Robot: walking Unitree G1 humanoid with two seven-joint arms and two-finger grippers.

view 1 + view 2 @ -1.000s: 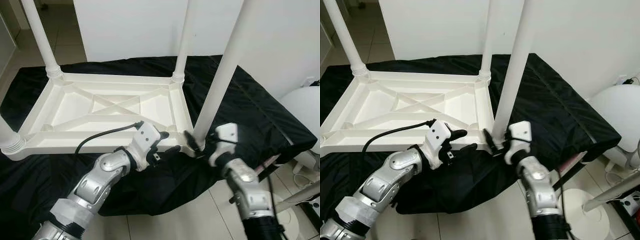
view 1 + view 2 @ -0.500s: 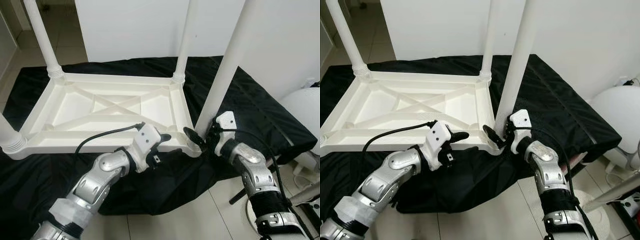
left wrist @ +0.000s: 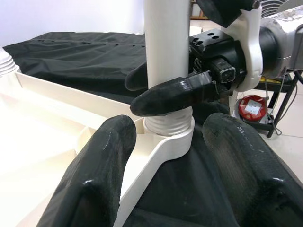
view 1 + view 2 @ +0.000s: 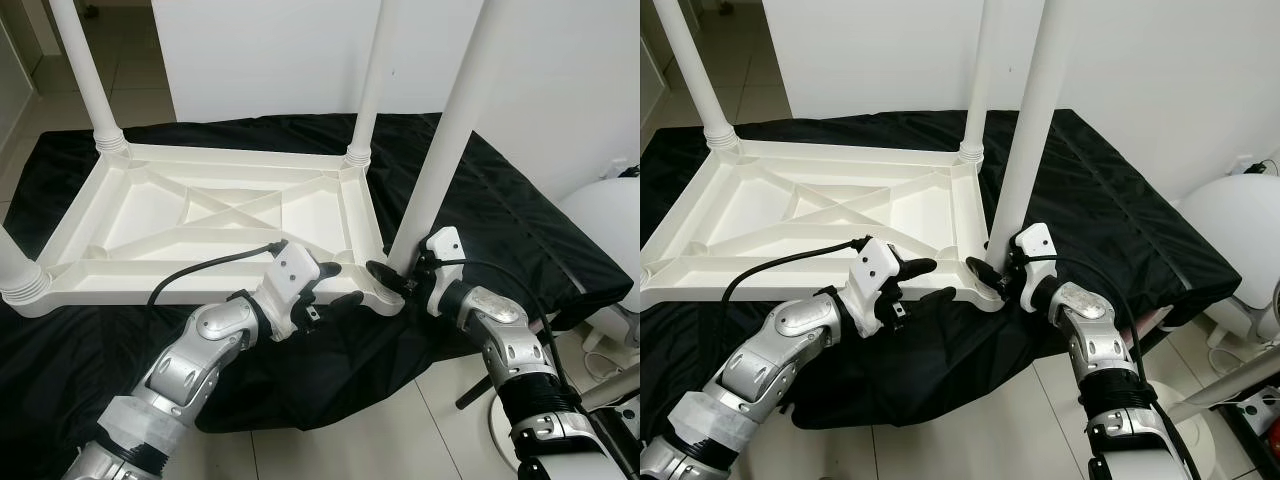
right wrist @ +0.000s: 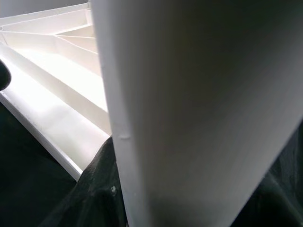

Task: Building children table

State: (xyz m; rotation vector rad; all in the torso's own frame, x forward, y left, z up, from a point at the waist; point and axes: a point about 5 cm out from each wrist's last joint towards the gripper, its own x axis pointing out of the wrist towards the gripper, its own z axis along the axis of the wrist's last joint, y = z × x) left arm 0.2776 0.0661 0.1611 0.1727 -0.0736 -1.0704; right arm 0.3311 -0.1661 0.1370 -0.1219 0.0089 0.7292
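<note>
No readable text, labels, brands or numbers anywhere; nothing legible on any object in these views.

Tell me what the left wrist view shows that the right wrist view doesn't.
Left wrist view: the right pincer closed around the white leg just above its ribbed collar, the left pincer's open fingers, a red object on a low black shelf. Right wrist view: the tabletop's underside ribs running away. Both share the leg, the upturned tabletop and the black cloth.

A black cloth (image 4: 520, 215) covers the low support — on it lies the upturned white table (image 4: 200, 215) (legs up).
</note>
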